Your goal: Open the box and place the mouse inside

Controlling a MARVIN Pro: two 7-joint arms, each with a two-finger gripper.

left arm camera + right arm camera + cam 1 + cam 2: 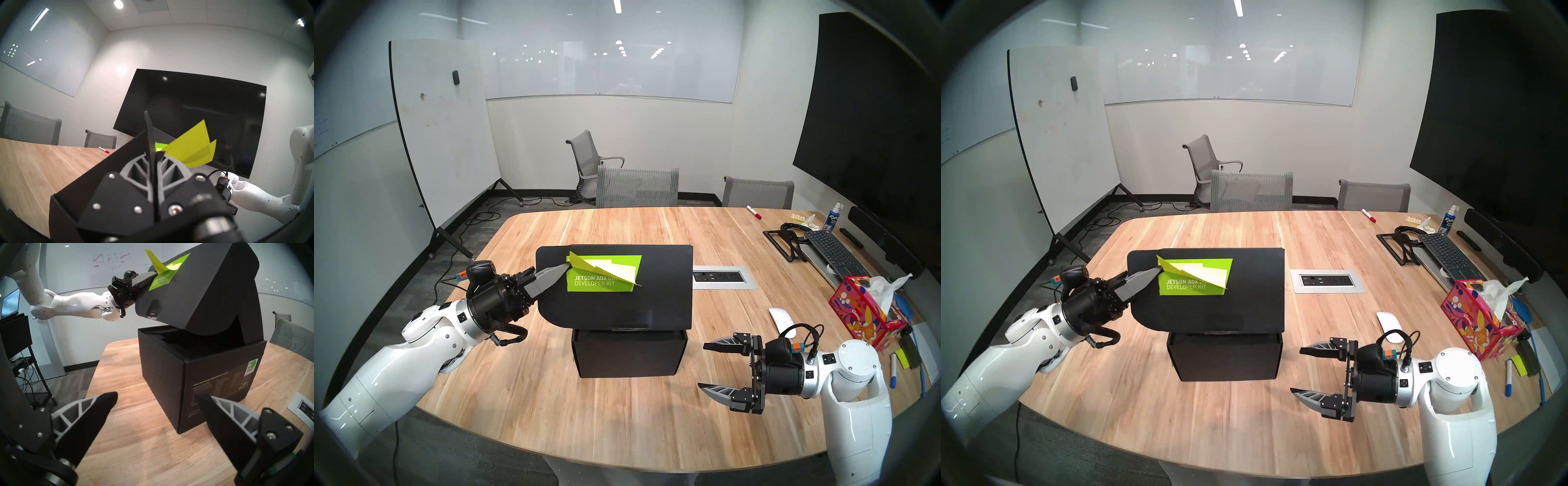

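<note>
While the left gripper pinched the left edge of the lid, its fingers pressed together on the thin black card, the black cardboard box stood at the middle of the wooden table with that lid raised and tilted. A green label reading "Developer Kit" sat on the lid, and yellow-green sticky notes curled up from it just beside the fingertips. Seen from the right wrist, the box's dark interior showed under the lifted lid; its contents could not be made out. To the box's right, the right gripper hovered over the table with its fingers spread wide, holding nothing. Beyond it lay the white mouse on the table, partly hidden behind the wrist's cable, near a pink patterned tissue box.
</note>
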